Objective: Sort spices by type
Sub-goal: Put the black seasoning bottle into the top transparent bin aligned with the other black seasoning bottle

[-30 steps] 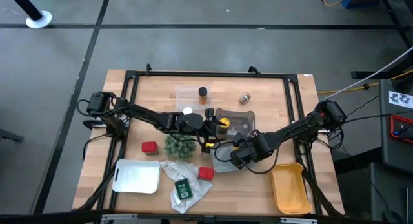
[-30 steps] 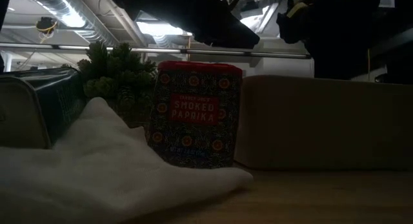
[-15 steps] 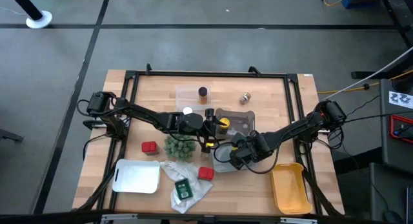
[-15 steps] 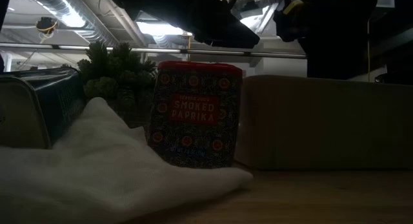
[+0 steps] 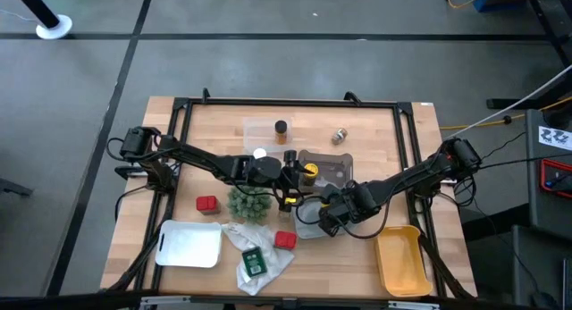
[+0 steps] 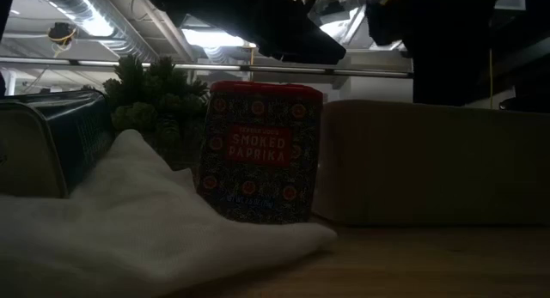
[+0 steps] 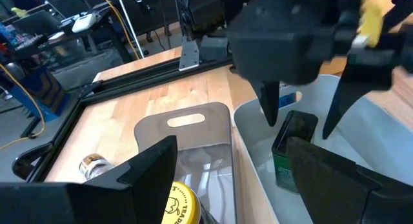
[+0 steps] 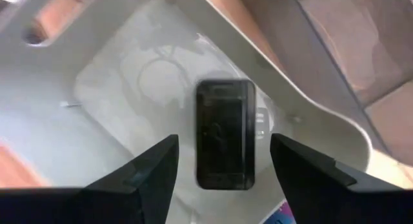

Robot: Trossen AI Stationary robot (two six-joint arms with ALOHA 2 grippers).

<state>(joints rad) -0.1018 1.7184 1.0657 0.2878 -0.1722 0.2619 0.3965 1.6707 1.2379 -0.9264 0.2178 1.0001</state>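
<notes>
My right gripper [image 8: 219, 162] is open and hovers over a dark green tin [image 8: 224, 133] that stands on the floor of a white tray [image 8: 116, 114]. Its fingers stand on either side of the tin's top without touching it, as the left wrist view [image 7: 293, 146] also shows. My left gripper [image 7: 232, 169] is open beside a yellow-capped jar [image 7: 181, 201] that stands in the grey tray [image 7: 193, 130]. In the high view the right gripper [image 5: 323, 212] is near the table's middle, and the left gripper [image 5: 288, 180] is just left of the jar [image 5: 308, 171].
A green plant [image 5: 248, 203], a red tin [image 5: 207, 204], a smoked paprika tin [image 6: 262, 152], a white cloth with a green tin on it, a white tray [image 5: 189, 243] and a yellow tray [image 5: 400, 261] lie near. Jars [image 5: 281, 128] stand at the back.
My right gripper has gone up a little above the white tray; the dark green tin stays standing in the tray.
</notes>
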